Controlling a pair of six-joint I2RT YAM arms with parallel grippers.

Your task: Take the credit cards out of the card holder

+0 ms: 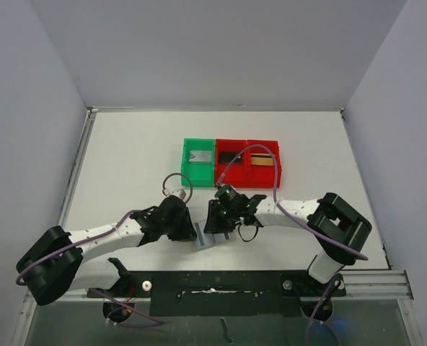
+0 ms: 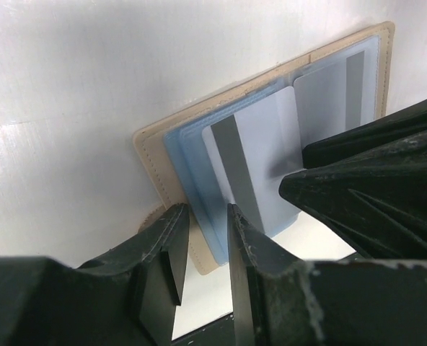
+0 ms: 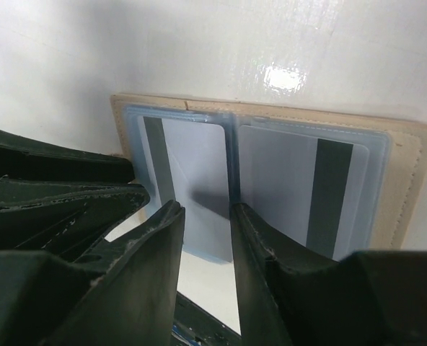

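Card holder (image 3: 408, 166) lies open on the desk (image 3: 199, 43), right at the tips of the left pincer (image 2: 204, 216) and right pincer (image 3: 205, 213). Silver-grey cards (image 3: 195, 155) sit in its pockets. Both pincers show a narrow gap, but I cannot tell if they clamp anything.

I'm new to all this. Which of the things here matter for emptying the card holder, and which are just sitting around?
Part of the job:
card holder, lying open
striped cards in its pockets
left gripper
right gripper

Just lying about:
green bin
red bins
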